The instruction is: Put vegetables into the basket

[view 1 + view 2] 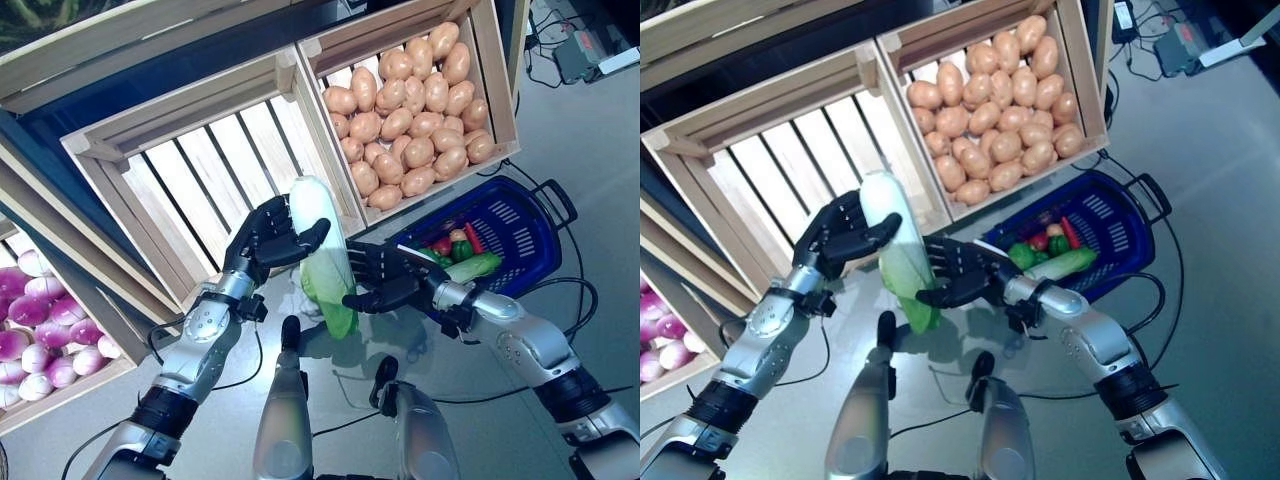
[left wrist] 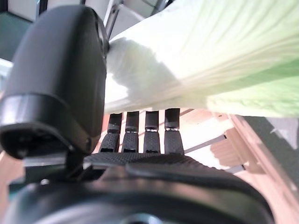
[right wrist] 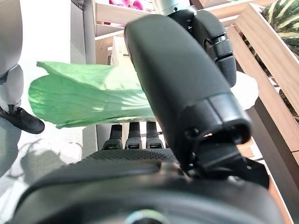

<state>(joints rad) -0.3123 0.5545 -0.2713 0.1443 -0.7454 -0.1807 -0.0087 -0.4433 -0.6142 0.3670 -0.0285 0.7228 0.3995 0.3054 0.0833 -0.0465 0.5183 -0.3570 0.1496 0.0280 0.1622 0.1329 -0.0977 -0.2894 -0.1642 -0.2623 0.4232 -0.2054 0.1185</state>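
Handover of a cabbage (image 1: 322, 255) held in the air before the empty crate (image 1: 200, 180), with the basket (image 1: 500, 225) at 3 o'clock of it. The left hand (image 1: 265, 240) curls fingers and thumb round the white stem end; the right hand (image 1: 385, 280) is open beside the green leafy end at 5 o'clock. Risk: soft leaves may crush or slip if the left releases before the right grip is firm, dropping the cabbage short of the basket, which already holds vegetables (image 1: 462, 255).
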